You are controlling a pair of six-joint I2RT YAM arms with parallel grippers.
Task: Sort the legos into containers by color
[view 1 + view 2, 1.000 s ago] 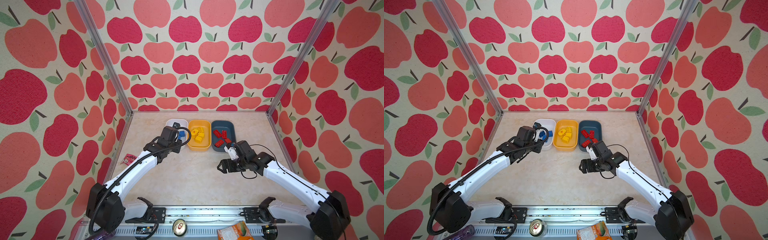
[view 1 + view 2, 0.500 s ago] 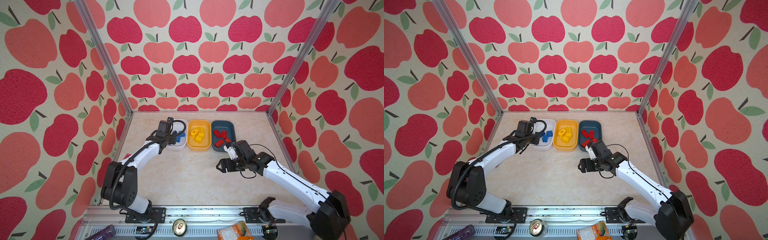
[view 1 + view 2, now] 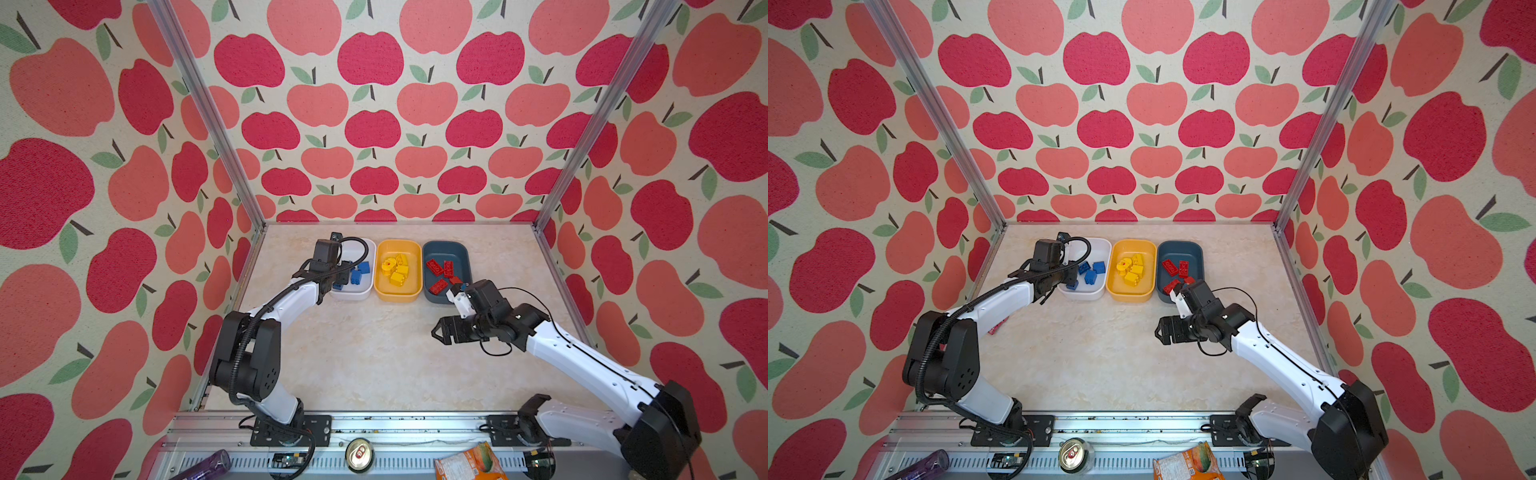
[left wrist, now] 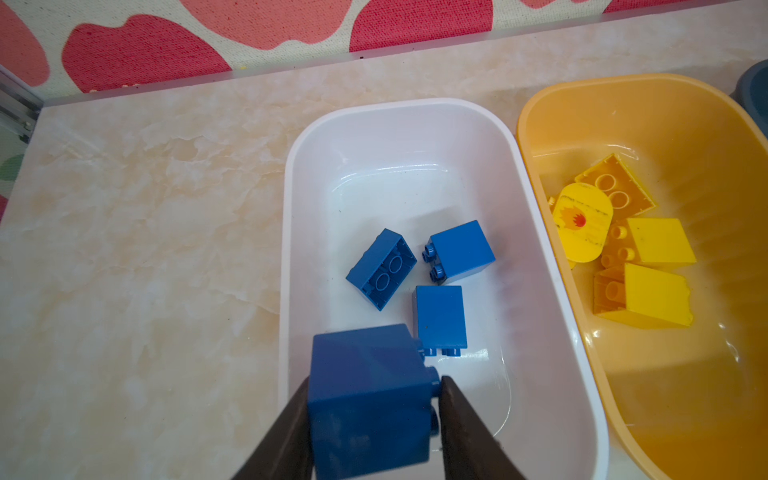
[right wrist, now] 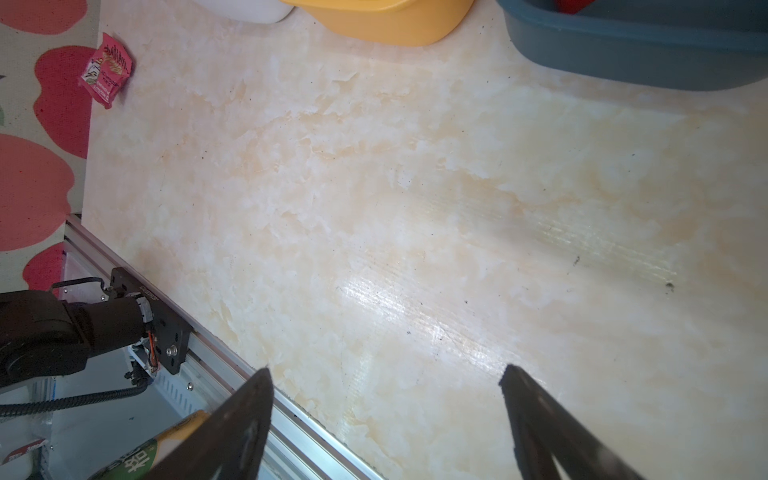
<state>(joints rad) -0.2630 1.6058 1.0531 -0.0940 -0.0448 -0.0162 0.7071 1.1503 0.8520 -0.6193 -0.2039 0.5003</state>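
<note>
Left arm (image 3: 291,297) reaches forward, jaws pinching a blue lego (image 4: 370,399); right arm (image 3: 582,361) hovers, jaws wide.

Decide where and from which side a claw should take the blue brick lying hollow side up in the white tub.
Grip the upturned blue brick across its two long outer walls, coming straight down from above. It lies studs down in the white tub, so those flat walls stand roughly upright, and both probably have clear floor beside them.
</note>
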